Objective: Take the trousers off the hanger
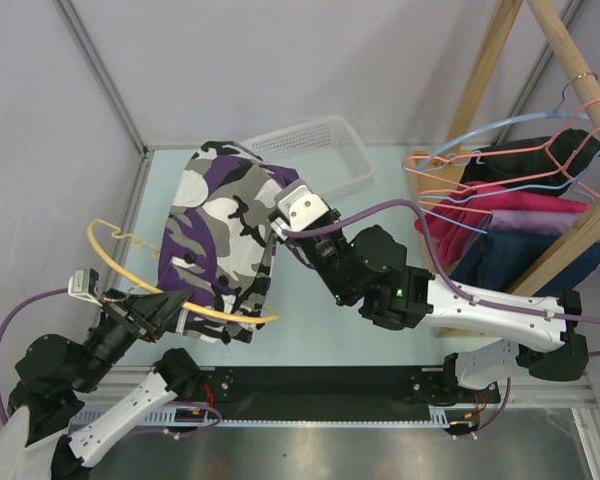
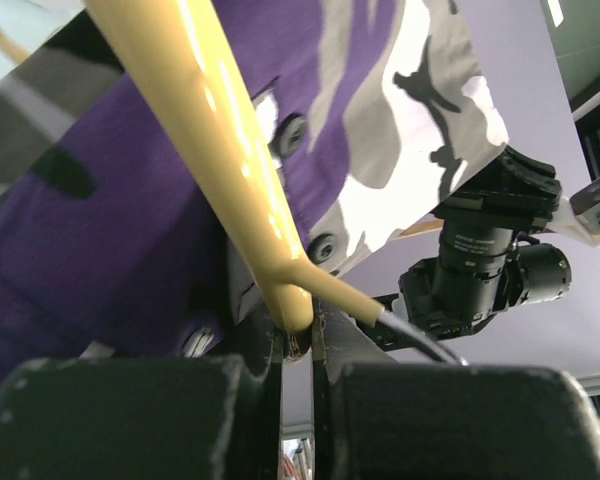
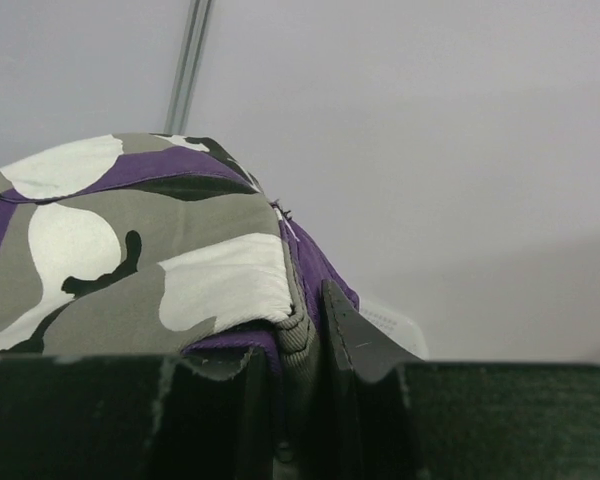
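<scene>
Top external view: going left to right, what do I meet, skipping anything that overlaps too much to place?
the left gripper, shut on the hanger → the trousers → the right gripper, pinching the trousers' right edge → the pink wire hangers

Appearing are one pair of trousers (image 1: 220, 215); several hangers (image 1: 240, 317); one white basket (image 1: 346, 166); two claws, the left claw (image 1: 183, 308) and the right claw (image 1: 278, 228).

Glossy smooth plastic hanger (image 2: 230, 150); matt woven cloth trousers (image 1: 225, 235).
</scene>
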You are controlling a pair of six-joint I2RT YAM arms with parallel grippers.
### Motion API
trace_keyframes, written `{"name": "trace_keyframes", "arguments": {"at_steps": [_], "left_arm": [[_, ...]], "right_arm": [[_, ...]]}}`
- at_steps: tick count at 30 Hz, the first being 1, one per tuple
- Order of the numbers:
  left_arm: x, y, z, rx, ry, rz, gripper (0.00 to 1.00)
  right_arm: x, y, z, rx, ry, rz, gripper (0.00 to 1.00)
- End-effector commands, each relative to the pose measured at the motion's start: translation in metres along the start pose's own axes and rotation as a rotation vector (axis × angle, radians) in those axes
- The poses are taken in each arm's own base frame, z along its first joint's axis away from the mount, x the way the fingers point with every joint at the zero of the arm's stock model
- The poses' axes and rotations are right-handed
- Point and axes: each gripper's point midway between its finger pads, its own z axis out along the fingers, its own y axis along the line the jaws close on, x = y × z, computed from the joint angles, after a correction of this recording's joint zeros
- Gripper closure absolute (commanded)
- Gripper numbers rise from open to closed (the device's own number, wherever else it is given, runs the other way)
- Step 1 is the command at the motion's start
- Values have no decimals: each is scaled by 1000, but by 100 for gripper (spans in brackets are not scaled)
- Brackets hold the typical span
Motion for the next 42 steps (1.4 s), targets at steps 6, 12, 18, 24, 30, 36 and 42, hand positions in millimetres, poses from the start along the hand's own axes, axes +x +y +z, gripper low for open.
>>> {"name": "trace_keyframes", "arguments": {"at_steps": [6,12,18,24,30,36,42], "left_arm": [[23,81,-3,-260,98,150,100],[22,99,1,-313,79,156,100],[23,101,6,-321,83,183,100],[35,106,17,-364,167,258,100],[57,88,29,-252,293,323,100],[89,81,27,-118,458,331,99],[69,88,15,-175,354,316,100]], "right_arm": [[-154,-186,-70,227,-491,727,100],[-170,-202,-87,184,-555,765,100],[-171,-178,-84,84,-562,738,100],[-188,-134,-81,-117,-634,792,100],[-177,-96,-54,-134,-609,751,100],[-168,-74,-25,-102,-591,677,100],[-171,-95,-30,-36,-591,642,100]]}}
